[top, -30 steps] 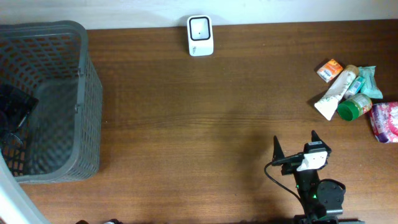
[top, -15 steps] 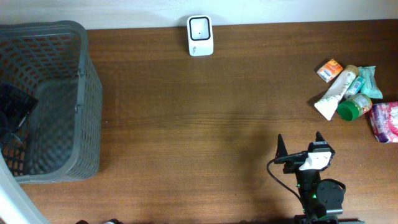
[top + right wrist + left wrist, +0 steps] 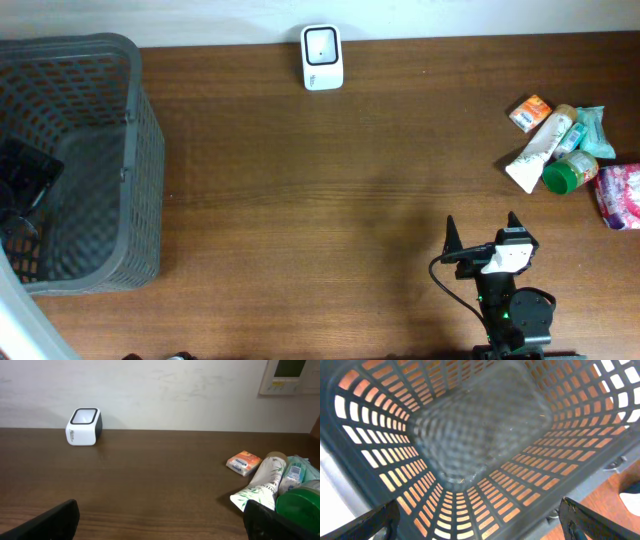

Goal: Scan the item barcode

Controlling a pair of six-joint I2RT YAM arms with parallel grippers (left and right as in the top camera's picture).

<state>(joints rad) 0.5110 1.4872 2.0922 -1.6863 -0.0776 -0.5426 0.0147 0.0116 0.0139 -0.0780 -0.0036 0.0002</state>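
- Overhead: the white scanner (image 3: pixel 322 57) stands at the 12 o'clock edge of the table (image 3: pixel 300 200). The items lie bunched at 3 o'clock: orange packet (image 3: pixel 530 110), white tube (image 3: pixel 538 150), green-capped bottle (image 3: pixel 568 173) and pink packet (image 3: pixel 620 195). The grey basket (image 3: pixel 140 150) sits at 9 o'clock. The right gripper (image 3: pixel 481 233), at 5 o'clock, has its jaws released and grasps nothing.
- Left wrist: the left gripper (image 3: pixel 475 522) hangs over the basket's mesh floor, jaws spread wide, nothing between them.
- Right wrist: the scanner is at 10 o'clock and the items at 4 o'clock, beyond the spread fingers.
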